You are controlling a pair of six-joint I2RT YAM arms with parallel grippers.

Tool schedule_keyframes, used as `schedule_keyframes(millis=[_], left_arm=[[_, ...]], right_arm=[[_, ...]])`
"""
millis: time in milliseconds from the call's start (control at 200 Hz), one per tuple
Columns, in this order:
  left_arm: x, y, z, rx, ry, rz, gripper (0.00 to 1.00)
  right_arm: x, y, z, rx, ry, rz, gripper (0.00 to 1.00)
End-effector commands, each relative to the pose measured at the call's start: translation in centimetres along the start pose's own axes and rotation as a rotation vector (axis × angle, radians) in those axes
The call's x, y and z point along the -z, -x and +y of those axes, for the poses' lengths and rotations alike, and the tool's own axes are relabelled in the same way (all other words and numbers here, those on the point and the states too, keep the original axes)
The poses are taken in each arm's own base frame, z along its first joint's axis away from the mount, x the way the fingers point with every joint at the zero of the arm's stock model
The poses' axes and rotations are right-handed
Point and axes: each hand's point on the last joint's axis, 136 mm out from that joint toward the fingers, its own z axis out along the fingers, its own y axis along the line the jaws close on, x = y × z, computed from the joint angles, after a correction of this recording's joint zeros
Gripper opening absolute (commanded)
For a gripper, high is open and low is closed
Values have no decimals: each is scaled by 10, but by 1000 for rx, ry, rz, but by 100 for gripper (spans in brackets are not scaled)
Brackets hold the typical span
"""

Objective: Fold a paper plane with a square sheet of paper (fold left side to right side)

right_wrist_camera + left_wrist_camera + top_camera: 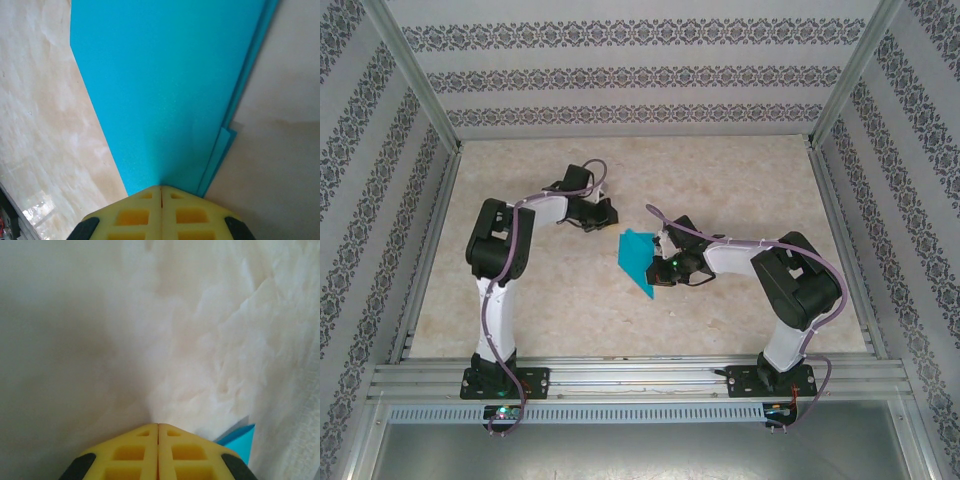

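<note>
1. Folded paper sheet (pixel 638 260) lies mid-table between the arms, its layers stacked along one long edge.
2. Right gripper (pixel 161 189): jaws closed, nothing pinched, tip pressing on the sheet.
3. Left gripper (pixel 158 426) is closed and empty, over bare table (pixel 520 310) just far-left of the sheet's corner.
4. Risk: a sliding press drags the sheet or skews the layers, since nothing else pins it.

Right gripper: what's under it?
Folded blue paper sits under the shut right gripper, layered edges showing on one side. Bare table lies around it. The part beneath the fingers and anything under the paper is covered.
</note>
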Motion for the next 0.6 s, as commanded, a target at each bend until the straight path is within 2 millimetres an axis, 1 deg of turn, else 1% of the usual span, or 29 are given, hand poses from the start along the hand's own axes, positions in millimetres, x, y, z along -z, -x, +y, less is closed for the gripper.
schedule_keyframes(millis=[0,55,125,220,305,395,520,595], left_arm=[[33,-8,-23,-88,-20,-62,8],[37,-23,-36,-105,-56,-53,8],[35,-47,-51,-120,-95,-25,8],[23,-73,-71,-139,-144,22,8],[8,-88,-86,-153,-180,69,8],[-7,-91,-92,-161,-182,99,8],[-22,-88,-85,-156,-157,120,8],[-28,-89,-75,-150,-118,132,8]], right_arm=[[-3,-49,-49,-109,-162,152,0],[-2,-46,-49,-106,-155,145,0],[-1,-45,-52,-111,-156,141,0],[0,-43,-55,-115,-157,134,0],[1,-43,-55,-112,-156,131,0],[0,-43,-55,-109,-155,133,0],[0,-42,-53,-108,-144,130,0],[1,-40,-47,-103,-121,125,0]])
